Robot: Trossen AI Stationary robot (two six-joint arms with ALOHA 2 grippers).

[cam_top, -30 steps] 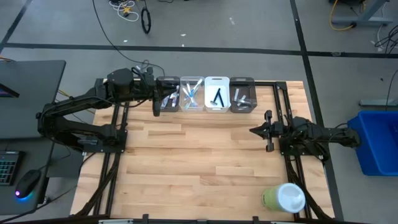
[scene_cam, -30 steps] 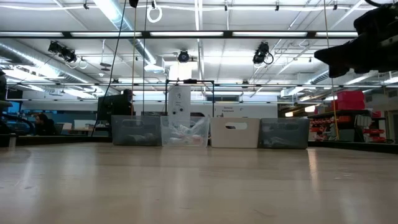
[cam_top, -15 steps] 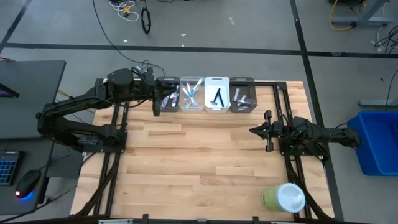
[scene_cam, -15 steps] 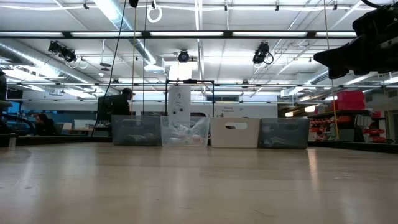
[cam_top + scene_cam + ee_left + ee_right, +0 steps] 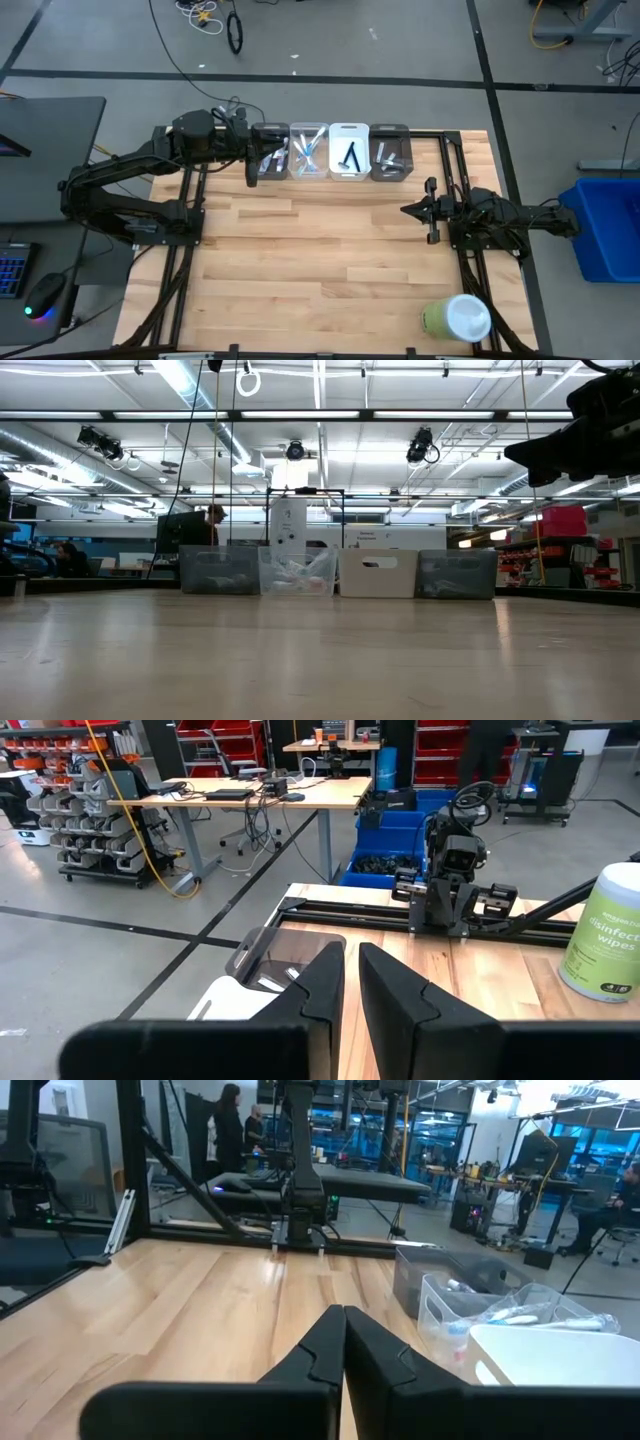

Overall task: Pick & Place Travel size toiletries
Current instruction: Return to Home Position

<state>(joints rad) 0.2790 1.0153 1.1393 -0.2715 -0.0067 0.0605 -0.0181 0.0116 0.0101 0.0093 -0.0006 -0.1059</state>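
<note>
Wooden surface [image 5: 320, 260] fills my overhead view, with wide bare planks from the row of bins down to the near edge. Four bins stand side by side along the far edge: left black bin [image 5: 272, 128], transparent bin [image 5: 308, 127], white bin [image 5: 349, 127], right black bin [image 5: 391, 127]. The travel size toiletries [image 5: 308, 155] lie inside these bins, the pale ones crossed in the transparent bin and the dark ones in the white bin.

I have the left arm [image 5: 130, 170] reaching across the far left corner. The left jaws hang over the outer edge of the left black bin, parted by a narrow gap and grasping nothing. The right arm [image 5: 500, 215] waits by the right edge. The right jaws are clenched together, empty, pointing inward over bare wood near the right black bin. A green-and-white wipes container [image 5: 457, 318] sits at the near right corner, well apart from both arms.
</note>
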